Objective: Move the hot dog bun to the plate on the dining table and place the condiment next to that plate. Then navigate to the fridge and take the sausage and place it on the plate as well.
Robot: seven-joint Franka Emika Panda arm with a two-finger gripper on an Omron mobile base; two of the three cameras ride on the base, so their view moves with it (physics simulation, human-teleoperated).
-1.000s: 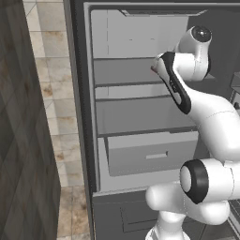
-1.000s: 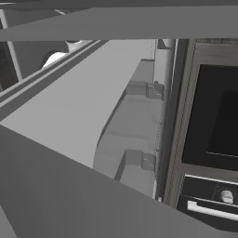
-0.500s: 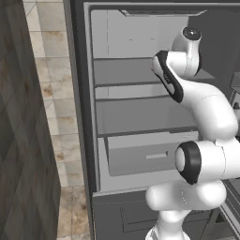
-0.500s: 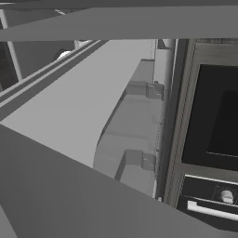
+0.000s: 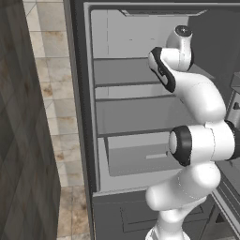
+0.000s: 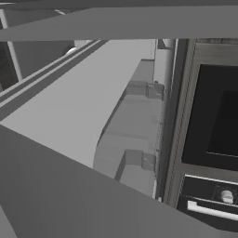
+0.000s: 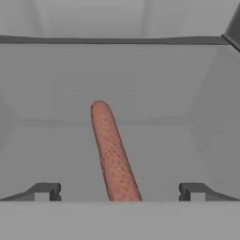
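sausage (image 7: 112, 154) near end (cut off)

Bare shelf (image 7: 56, 154) flanks the sausage (image 7: 112, 154) both sides.

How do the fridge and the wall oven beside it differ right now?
The fridge stands open, showing pale grey shelves; the wall oven is shut. The fridge interior is light, the oven front black with a knob. The fridge holds the sausage; nothing shows inside the oven. Both are tall built-ins.

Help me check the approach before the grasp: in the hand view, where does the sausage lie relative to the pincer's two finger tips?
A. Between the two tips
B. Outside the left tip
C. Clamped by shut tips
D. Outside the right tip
A: the sausage runs up the middle on the pale fridge shelf, with the open pincer tips standing apart on either side of it.
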